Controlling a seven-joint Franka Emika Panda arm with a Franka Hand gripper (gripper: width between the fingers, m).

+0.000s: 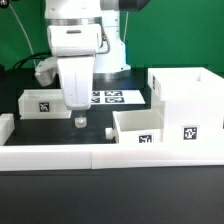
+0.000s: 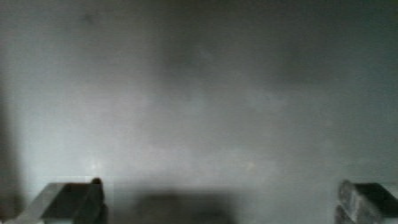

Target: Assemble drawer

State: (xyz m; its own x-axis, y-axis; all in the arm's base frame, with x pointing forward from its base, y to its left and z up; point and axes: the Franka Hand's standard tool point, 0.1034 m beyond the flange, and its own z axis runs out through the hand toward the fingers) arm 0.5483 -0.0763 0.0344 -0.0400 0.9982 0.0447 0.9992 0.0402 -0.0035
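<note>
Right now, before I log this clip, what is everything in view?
box shell: one, white, tagged, standing at the exterior view's right.
left tray: one, white, tagged, exterior view's left, partly behind the arm.
middle tray: one, white, tagged, beside the box shell.
marker board: one, white with black tags, flat behind the middle tray.
border wall: one, white, long and low along the front.
table: one, black, under everything.
arm: one, white, reaching down left of centre.
fingers: two, dark, apart, nothing between them.
</note>
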